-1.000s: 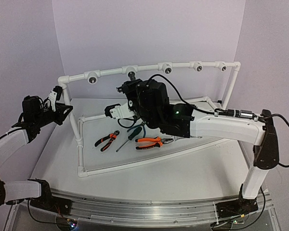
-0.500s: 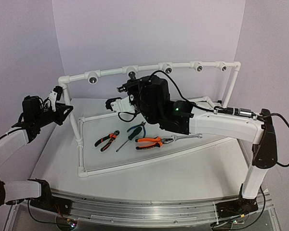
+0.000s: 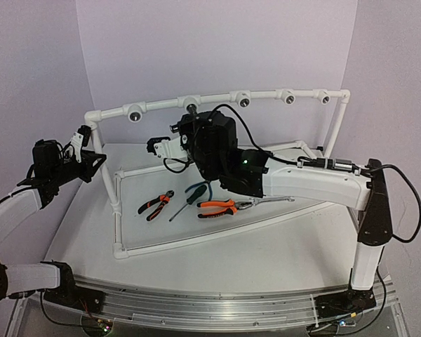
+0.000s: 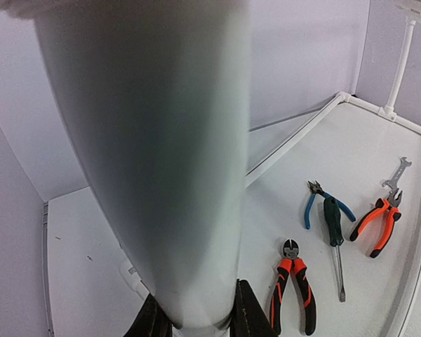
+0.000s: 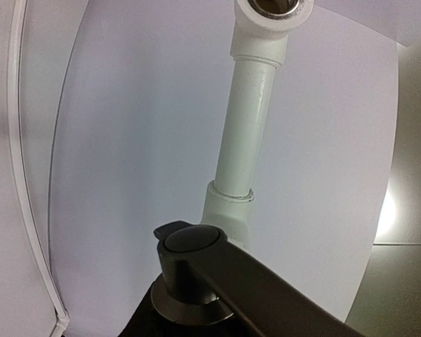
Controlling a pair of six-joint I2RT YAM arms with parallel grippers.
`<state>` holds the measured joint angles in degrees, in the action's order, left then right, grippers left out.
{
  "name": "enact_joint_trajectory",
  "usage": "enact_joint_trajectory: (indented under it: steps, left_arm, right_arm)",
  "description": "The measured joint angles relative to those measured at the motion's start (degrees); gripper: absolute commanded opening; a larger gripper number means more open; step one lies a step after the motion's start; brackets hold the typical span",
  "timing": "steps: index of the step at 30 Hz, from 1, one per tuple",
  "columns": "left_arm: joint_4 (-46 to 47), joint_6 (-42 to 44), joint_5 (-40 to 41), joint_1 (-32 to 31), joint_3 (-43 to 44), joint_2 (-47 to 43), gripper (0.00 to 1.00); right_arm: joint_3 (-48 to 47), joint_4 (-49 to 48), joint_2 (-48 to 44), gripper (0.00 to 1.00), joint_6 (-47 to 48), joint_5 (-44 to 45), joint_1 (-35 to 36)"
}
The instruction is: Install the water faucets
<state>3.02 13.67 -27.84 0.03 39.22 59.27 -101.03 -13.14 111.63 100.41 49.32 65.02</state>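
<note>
We find the faucet [image 5: 189,242] just ahead of the right gripper [image 3: 188,125], lever pointing back toward it, its closure unclear; left gripper [image 4: 196,321] clamped on the frame post [image 4: 161,140].

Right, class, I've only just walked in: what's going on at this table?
The left pincer is clamped on the white pipe frame, at its left upright. The right pincer is up at the top rail, right by the dark water faucet sitting there; whether it grips the faucet cannot be told. Pliers and other hand tools lie untouched on the table.
</note>
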Motion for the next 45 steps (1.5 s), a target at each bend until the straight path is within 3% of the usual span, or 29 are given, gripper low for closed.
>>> enact_joint_trajectory:
  steps: [11,20,26,38,45]
  left_arm:
    - [0.05,-0.02,0.21,0.00,0.00,0.02,0.00]
    - [0.07,-0.02,0.59,0.00,0.00,0.02,0.00]
    - [0.06,0.07,0.59,-0.09,0.00,0.02,0.00]
    - [0.09,0.96,-0.09,-0.13,-0.27,-0.08,0.00]
    - [0.09,1.09,-0.27,-0.13,-0.31,-0.13,0.00]
  right_arm:
    - [-0.24,-5.69,1.72,0.00,-4.38,3.49,0.72]
    - [-2.09,-16.33,5.91,0.00,-18.28,10.71,2.15]
    - [-2.36,-19.49,6.24,0.00,-37.91,12.59,2.40]
    - [4.21,-22.82,1.81,0.00,-94.13,12.64,1.96]
    - [6.88,-23.84,0.33,0.00,-118.19,11.92,1.60]
